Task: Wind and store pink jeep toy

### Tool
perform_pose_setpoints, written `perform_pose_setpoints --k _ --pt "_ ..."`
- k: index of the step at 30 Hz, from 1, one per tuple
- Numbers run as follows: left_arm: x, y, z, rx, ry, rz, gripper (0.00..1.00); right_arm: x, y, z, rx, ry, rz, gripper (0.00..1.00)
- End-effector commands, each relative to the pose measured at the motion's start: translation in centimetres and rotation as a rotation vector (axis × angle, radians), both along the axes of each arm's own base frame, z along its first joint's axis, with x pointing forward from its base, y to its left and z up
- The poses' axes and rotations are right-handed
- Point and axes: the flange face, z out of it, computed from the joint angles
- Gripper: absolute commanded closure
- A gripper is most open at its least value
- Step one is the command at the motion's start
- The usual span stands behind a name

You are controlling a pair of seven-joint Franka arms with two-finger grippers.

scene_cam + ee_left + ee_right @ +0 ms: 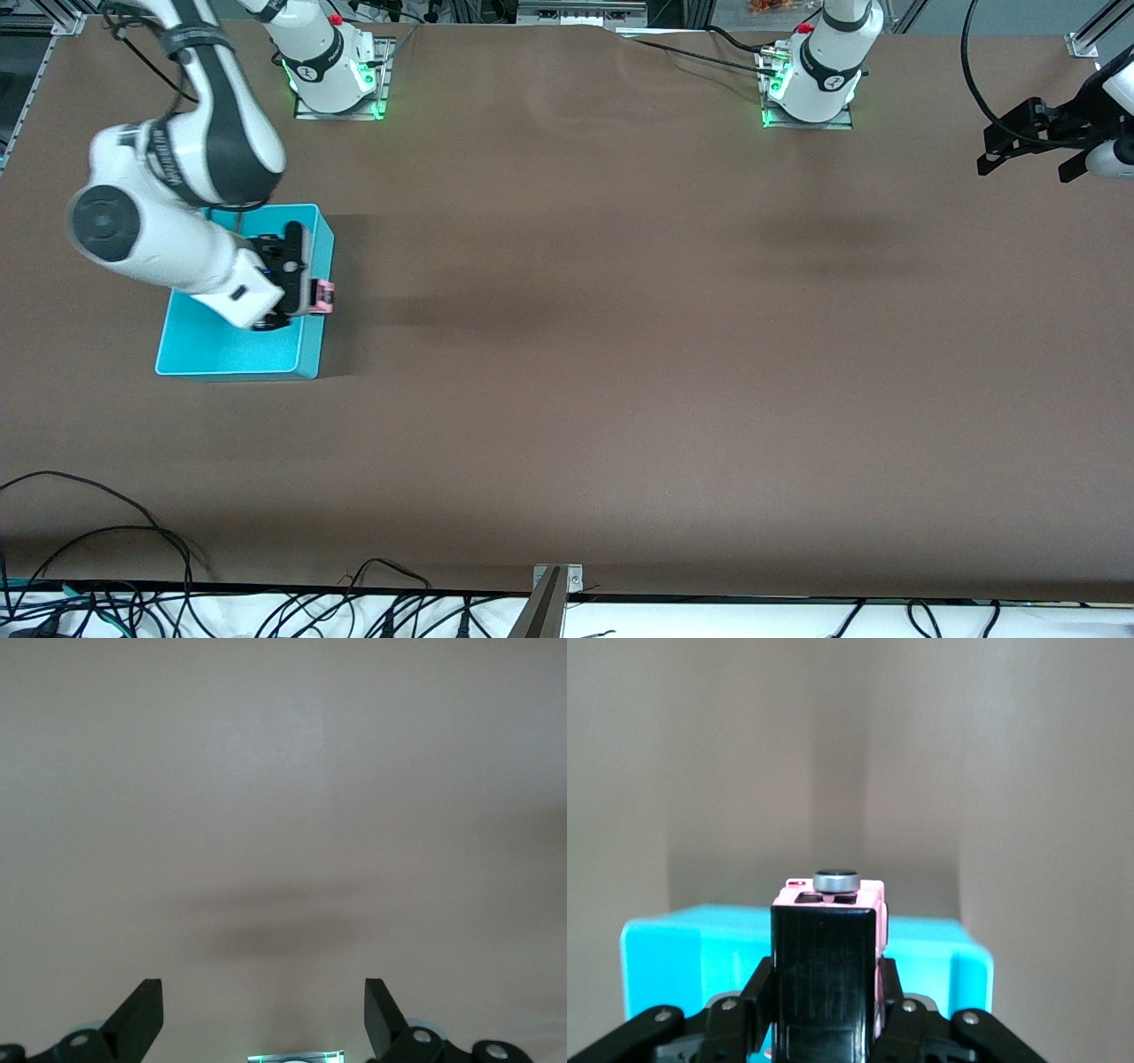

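Observation:
My right gripper (312, 298) is shut on the pink jeep toy (324, 296) and hangs over the turquoise bin (226, 354), above the bin's wall that faces the left arm's end. In the right wrist view the jeep (833, 930) shows its black roof and a dark wheel, clamped between the black fingers (757, 992), with the turquoise bin (664, 957) below. My left gripper (1032, 142) waits open in the air at the left arm's end of the table. In the left wrist view its fingers (142, 1014) stand wide apart over bare brown table.
The brown table (620, 354) stretches between the bin and the left arm's end. The arm bases (337, 71) stand along the table's edge farthest from the front camera. Cables (133, 567) lie along the edge nearest to that camera.

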Motion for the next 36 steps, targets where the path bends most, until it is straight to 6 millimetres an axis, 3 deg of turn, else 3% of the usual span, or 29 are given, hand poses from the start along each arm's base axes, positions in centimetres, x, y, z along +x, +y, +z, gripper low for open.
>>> perform_pose_setpoints --k 1,5,9,12,16,26,36 --pt "-0.8 -0.2 -0.1 -0.02 -0.008 0.017 0.0 -1.0 -4.0 1.1 0.004 0.039 0.033 1.0" --pt "-0.9 -0.1 -0.2 -0.014 -0.005 0.02 0.0 -2.2 -7.3 -1.0 0.014 0.081 0.03 1.0" --pt "-1.0 -0.9 -0.1 -0.015 -0.008 0.008 0.0 -3.9 -10.5 -4.2 0.064 0.113 0.014 1.0" --pt "-1.0 -1.4 -0.2 -0.01 -0.005 -0.001 0.0 -5.5 -11.8 -7.2 0.09 0.129 0.008 1.0" --pt "-0.8 -1.0 -0.1 -0.009 -0.008 -0.001 0.0 -7.3 -12.3 -10.1 0.101 0.13 -0.01 1.0" --pt "-0.7 -0.7 0.0 -0.012 -0.008 0.002 0.0 -9.8 -13.6 -14.0 0.097 0.109 0.005 1.0" --pt "-0.1 -0.5 -0.3 -0.011 0.007 0.004 0.0 -10.2 -15.1 -16.6 0.096 0.118 0.017 0.97"
